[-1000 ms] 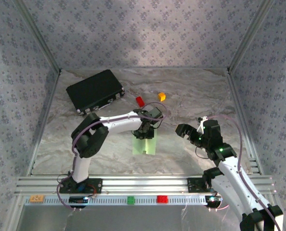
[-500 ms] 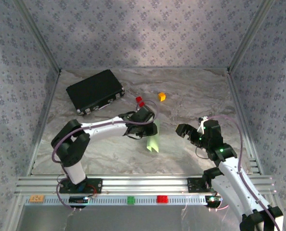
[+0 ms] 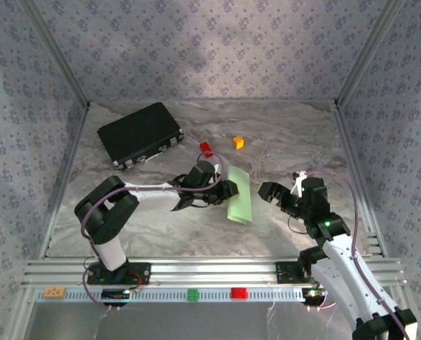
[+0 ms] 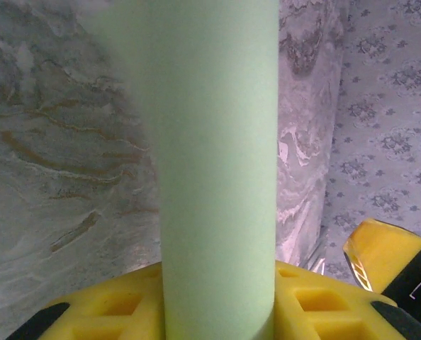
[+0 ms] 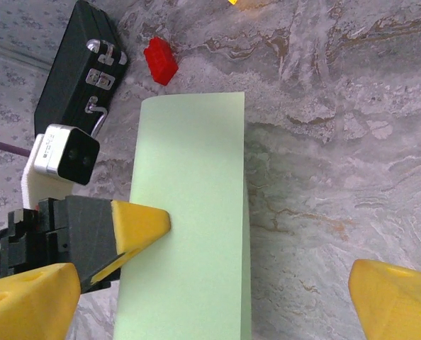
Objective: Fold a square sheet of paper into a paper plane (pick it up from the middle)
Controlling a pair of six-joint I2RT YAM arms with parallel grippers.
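On the left, the black case (image 3: 139,133) lies at the far side of the marbled worktop (image 3: 161,227), well apart from the rest. Near the middle, the left gripper (image 3: 229,191) has its fingers (image 5: 141,219) clamped on the left long edge of the sheet of paper (image 3: 239,196). The sheet is plain pale green, smooth, and folded into a long narrow rectangle. Its long axis runs far to near: the far short edge points toward the yellow block, and the near end leans slightly right. To the right, the right gripper (image 3: 276,194) hovers near the sheet, fingers spread wide apart.
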